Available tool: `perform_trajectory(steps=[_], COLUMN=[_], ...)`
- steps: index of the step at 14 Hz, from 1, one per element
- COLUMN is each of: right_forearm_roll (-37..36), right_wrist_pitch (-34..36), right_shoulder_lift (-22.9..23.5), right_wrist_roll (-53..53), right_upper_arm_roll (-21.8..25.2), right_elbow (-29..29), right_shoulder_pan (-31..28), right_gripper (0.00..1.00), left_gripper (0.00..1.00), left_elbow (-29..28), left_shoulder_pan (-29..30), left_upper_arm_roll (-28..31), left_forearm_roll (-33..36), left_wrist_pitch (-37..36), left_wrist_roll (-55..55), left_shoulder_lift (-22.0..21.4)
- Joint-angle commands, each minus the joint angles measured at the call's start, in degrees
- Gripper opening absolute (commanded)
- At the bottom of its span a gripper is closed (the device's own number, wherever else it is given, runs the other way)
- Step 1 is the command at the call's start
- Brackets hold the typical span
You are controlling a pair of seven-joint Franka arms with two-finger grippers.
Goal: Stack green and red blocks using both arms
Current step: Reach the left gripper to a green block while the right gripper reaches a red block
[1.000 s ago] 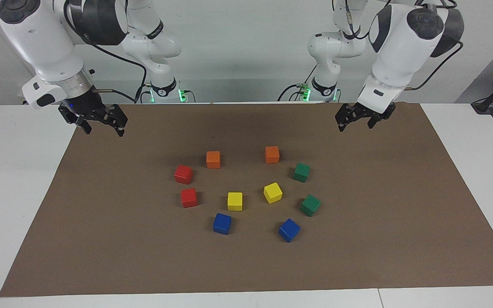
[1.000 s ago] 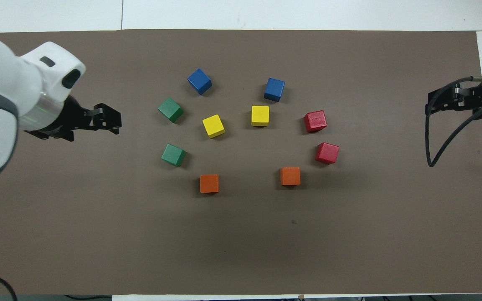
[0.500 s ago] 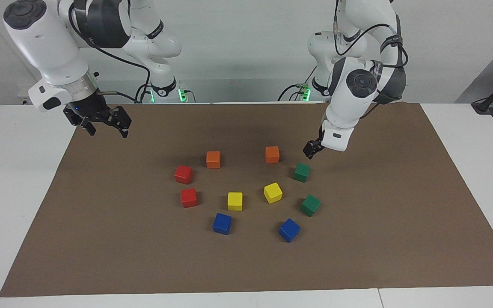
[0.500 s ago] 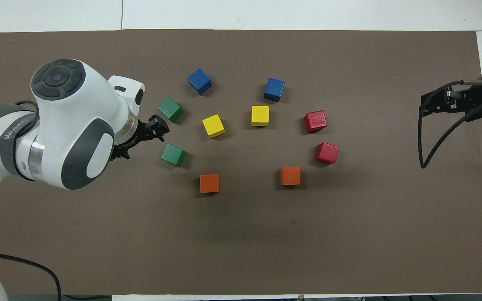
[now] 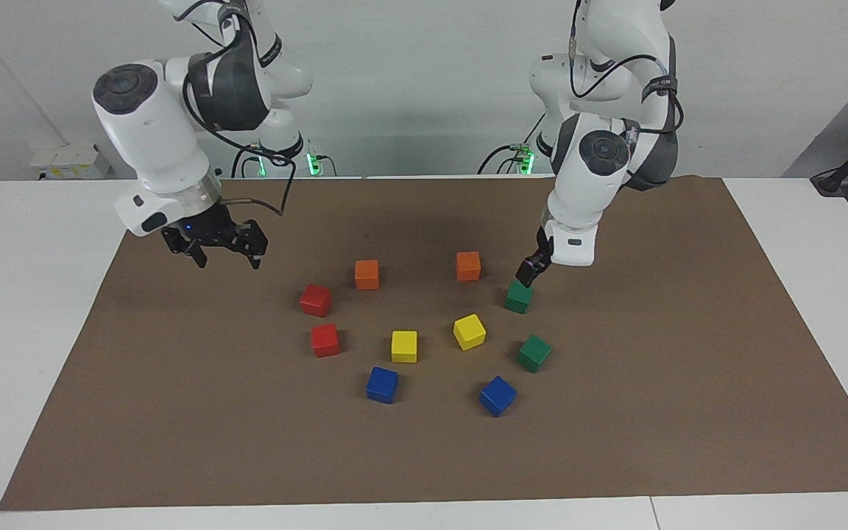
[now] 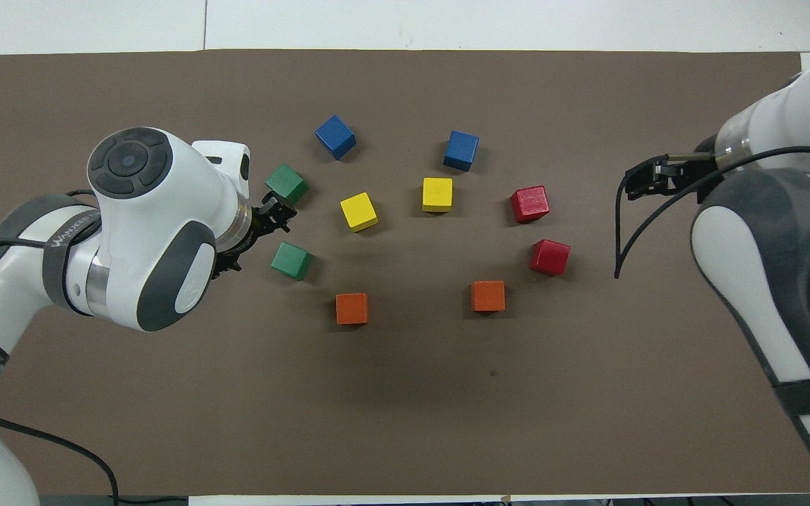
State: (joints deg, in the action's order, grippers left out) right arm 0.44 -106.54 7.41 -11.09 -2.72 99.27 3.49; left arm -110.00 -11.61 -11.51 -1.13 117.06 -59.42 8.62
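A brown mat (image 5: 615, 412) is spread on the white table (image 5: 19, 309). Both views show the left gripper (image 5: 526, 273) just above the green blocks (image 5: 518, 297), its opening unreadable; the right gripper (image 5: 221, 252) is spread wide.

green blocks (image 5: 526, 324), red blocks (image 5: 320, 320), brown mat (image 5: 689, 383), seemingly black end effectors (image 5: 214, 248)

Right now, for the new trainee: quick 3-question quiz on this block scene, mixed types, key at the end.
1. True or false: one green block already sits on the other.
2. Which gripper is just above a green block? A) left gripper B) right gripper
3. Fill in: besides red and green, the cubes are orange, yellow and ____.

Key
1. False: the green block nearer the robots and the farther green block lie apart on the brown mat.
2. A; the right gripper is over bare mat near the red blocks.
3. blue.
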Motion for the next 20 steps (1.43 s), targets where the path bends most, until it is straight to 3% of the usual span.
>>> perform_trajectory(steps=[1,5,8,14,20], right_forearm_roll=[0.53,0.53,0.53,0.44,0.44], right_wrist_pitch=[-3.14,-8.85,-9.39,-9.21,-9.47], right_shoulder_lift=[2.51,5.33,6.39,5.86,3.93], right_wrist_roll=[-4.01,-9.81,-15.07,-19.23,-19.67], right_upper_arm_roll=[-0.09,-0.09,-0.09,-0.09,-0.09], right_elbow=[1.10,3.12,4.00,6.54,10.40], right_shoulder_pan=[1.69,3.19,4.67,5.39,6.61], right_gripper=[1.00,1.00,1.00,1.00,1.00], left_gripper=[1.00,1.00,1.00,1.00,1.00], left_elbow=[-1.80,-4.59,-6.19,-6.45,-6.46], left_shoulder_pan=[-0.87,-1.48,-1.66,-4.74,-3.60], left_upper_arm_roll=[0.61,0.61,0.61,0.78,1.13], left_forearm_roll=[-0.54,-0.54,-0.54,0.25,1.92], left_wrist_pitch=[4.84,8.96,11.44,12.67,12.93], left_wrist_roll=[-4.99,-7.99,-9.31,-8.70,-4.22], left_shoulder_lift=[0.43,0.34,0.43,3.41,4.21])
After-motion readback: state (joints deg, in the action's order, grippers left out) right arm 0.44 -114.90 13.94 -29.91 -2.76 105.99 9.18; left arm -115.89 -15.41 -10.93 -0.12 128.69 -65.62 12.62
